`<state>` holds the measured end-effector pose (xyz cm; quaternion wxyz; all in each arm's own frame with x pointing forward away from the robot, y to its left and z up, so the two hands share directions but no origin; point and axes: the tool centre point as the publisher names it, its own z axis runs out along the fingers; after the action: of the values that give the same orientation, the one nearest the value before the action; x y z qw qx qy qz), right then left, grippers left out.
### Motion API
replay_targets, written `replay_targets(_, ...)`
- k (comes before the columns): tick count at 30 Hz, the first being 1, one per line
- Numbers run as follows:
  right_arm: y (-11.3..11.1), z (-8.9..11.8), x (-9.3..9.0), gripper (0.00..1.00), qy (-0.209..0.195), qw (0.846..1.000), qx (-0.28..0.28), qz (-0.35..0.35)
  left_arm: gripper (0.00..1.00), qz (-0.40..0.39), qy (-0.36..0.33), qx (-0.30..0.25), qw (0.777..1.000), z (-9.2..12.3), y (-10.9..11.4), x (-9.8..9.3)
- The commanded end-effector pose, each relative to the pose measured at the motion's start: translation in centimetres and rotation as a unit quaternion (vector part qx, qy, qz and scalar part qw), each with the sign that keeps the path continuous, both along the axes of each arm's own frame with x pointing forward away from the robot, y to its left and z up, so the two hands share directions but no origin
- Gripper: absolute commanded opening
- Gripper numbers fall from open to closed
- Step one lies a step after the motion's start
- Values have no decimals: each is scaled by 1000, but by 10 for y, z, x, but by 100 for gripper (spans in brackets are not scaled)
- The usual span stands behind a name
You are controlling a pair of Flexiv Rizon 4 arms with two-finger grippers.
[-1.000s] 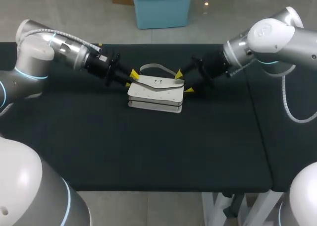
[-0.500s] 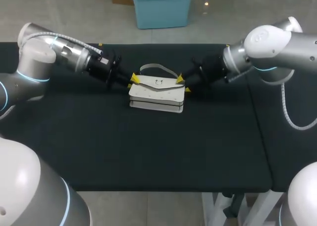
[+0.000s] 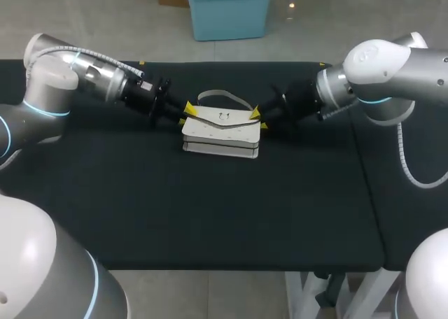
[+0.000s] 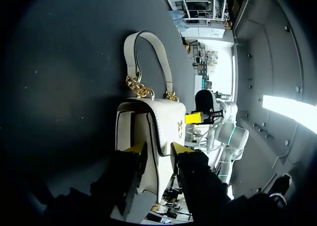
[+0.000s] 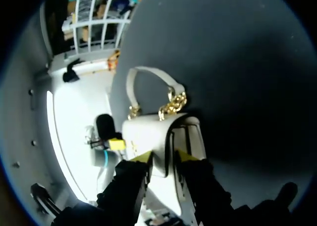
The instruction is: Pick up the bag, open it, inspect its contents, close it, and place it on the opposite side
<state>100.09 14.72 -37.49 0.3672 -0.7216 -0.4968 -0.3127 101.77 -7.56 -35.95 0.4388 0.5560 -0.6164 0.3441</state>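
From above, you see the white flap-fronted handbag lying flat on the black cloth surface, with the left claw and right claw each pinched narrowly on one end. Only your wrist views reveal the gold chain links on its smooth arched handle.

A small white handbag has a smooth, faintly glossy leather-look skin. Shiny gold metal chain links join its strap at twelve o'clock. It lies on a matt black cloth tabletop.
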Motion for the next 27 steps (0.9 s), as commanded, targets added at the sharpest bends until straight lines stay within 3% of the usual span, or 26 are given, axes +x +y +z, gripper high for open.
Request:
replay_targets(1, 1, 2, -4, 0, -4, 1000, -2, -4, 0, 5, -2, 3, 1000, -2, 0, -1)
replay_targets(7, 3, -9, -4, 0, 8, 1000, -1, -3, 0, 11, 6, 8, 1000, -12, 0, 1)
replay_targets(14, 2, -9, -5, 0, 8, 1000, -3, -2, 0, 9, 1, 11, 1000, -9, 0, -1)
replay_targets(15, 1, -7, -5, 22, 4, 1000, -8, 2, 9, 10, -2, 14, 1000, -6, 1, -1)
replay_targets(16, 0, -4, -5, 65, 1, 1000, -15, 1, 36, 10, -9, 19, 1000, -3, 2, -3)
replay_targets(17, -2, -1, -6, 100, -3, 1000, -20, 0, 57, 12, -16, 23, 1000, 0, 3, -4)
replay_targets(18, -4, 1, -6, 100, -8, 1000, -27, -1, 87, 12, -18, 24, 999, 3, 4, -6)
replay_targets(20, -9, 6, -7, 100, -11, 999, -43, -3, 100, 15, -23, 28, 999, 9, 7, -10)
replay_targets(24, -21, 8, -6, 100, -10, 998, -70, -4, 100, 16, -30, 30, 999, 16, 11, -19)
replay_targets(27, -32, 9, -6, 100, -13, 996, -93, -5, 87, 18, -32, 31, 999, 19, 12, -25)
